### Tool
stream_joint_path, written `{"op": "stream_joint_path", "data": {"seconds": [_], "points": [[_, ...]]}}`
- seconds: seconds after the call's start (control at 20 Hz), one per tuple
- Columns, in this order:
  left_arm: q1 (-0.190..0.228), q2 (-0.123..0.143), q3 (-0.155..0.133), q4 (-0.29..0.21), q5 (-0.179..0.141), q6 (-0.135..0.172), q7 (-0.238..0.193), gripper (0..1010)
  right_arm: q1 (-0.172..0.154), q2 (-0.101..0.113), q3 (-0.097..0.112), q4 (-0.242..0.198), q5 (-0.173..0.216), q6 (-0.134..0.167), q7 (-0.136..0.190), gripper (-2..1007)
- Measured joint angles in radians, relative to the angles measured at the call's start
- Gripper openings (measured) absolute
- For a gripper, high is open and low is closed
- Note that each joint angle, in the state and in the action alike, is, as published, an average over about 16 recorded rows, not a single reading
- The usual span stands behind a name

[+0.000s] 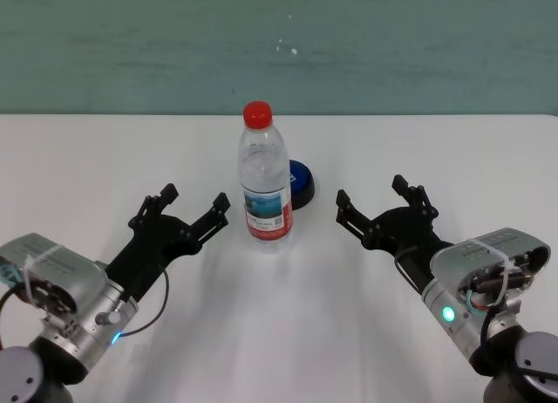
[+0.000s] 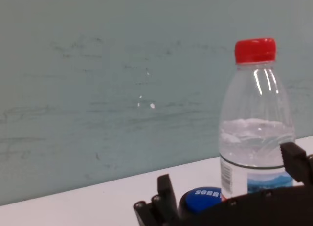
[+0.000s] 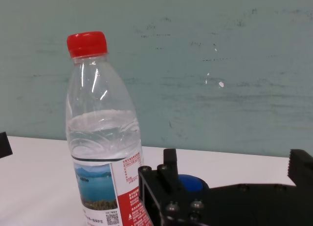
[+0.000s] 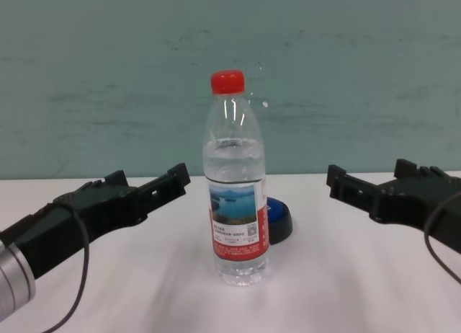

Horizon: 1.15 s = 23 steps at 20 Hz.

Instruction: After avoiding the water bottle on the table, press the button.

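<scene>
Head view shows the blue button (image 1: 301, 183) just behind-right of the upright water bottle (image 1: 265, 178) mid-table (image 1: 78, 159), with the left gripper (image 1: 193, 204) and right gripper (image 1: 377, 201) spread wide, empty, flanking it.

Light is even and bright. The table (image 1: 87, 167) shows only soft, faint shadows. Small glare streaks sit on the water bottle (image 4: 235, 181).

The water bottle (image 1: 264, 174) hides much of the button (image 1: 300, 183) in head and chest views; the bottle's base is cut off in both wrist views. Left end effector (image 2: 230, 209) covers the button's lower part
</scene>
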Motion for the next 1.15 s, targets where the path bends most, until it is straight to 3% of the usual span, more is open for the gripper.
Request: {"op": "stream_joint_path", "data": {"seconds": [1.15], "points": [[0.000,0.000,0.000,0.000,0.000,0.000,0.000,1010,-0.001,-0.001,0.000,0.000,-0.002,0.000,0.000,1004]]}}
